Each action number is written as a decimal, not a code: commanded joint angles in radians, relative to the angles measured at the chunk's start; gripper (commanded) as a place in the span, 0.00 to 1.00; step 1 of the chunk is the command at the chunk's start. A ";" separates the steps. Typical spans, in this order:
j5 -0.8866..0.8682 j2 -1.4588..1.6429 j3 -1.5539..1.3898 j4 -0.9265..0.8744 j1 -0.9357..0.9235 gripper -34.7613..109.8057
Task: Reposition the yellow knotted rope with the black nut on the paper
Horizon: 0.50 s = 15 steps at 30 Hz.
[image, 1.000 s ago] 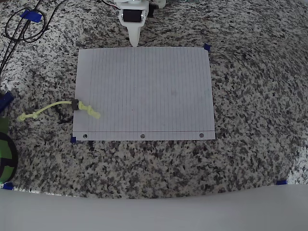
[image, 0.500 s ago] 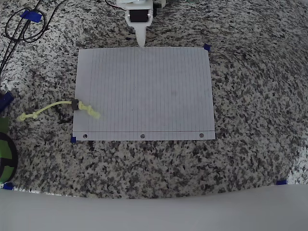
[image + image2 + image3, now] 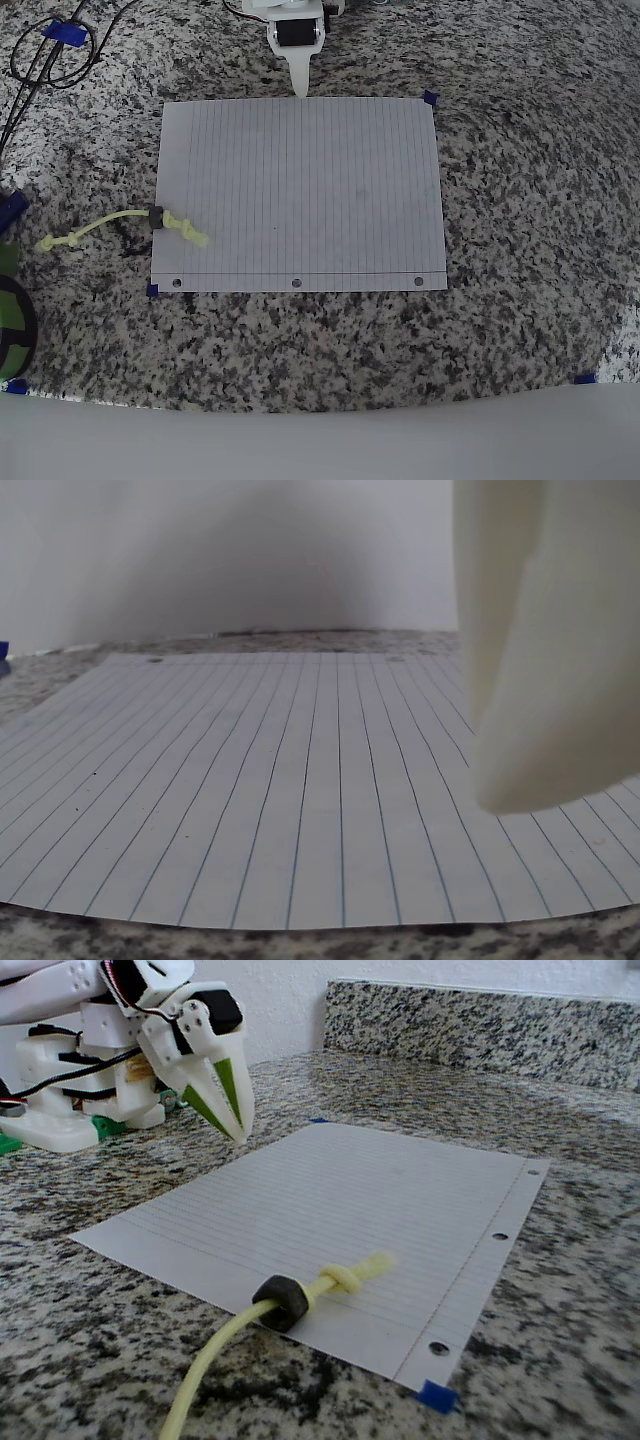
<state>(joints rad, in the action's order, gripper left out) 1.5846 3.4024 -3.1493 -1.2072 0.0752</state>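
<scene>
The yellow knotted rope (image 3: 120, 222) lies across the left edge of the paper (image 3: 300, 190). One knotted end rests on the sheet and the rest trails left over the granite. The black nut (image 3: 155, 219) sits on the cord right at the paper's edge. In the fixed view the nut (image 3: 282, 1302) stands beside the knot, with the rope (image 3: 215, 1355) running toward the camera off the paper (image 3: 330, 1200). My gripper (image 3: 300, 88) hangs at the paper's far edge, far from the rope. It is shut and empty, tips together (image 3: 237, 1130). A white finger (image 3: 540, 680) fills the right of the wrist view.
Black cables (image 3: 45, 55) loop at the top left of the overhead view. A green and black object (image 3: 10, 310) sits at the left edge. Blue tape marks (image 3: 430, 98) the paper's corner. A granite backsplash (image 3: 480, 1025) rises behind the counter, and the arm's base (image 3: 60, 1100) stands at the left.
My gripper has shifted a little to the right along the paper's far edge. The rope, nut and paper have not moved.
</scene>
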 commanded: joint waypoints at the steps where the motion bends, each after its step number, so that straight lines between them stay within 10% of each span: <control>1: 0.000 0.006 0.008 0.021 -0.017 0.24; 15: 0.000 -0.436 0.275 0.272 -0.101 0.25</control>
<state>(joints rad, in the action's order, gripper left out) 1.5831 3.1002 -2.9652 -0.9710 -0.0107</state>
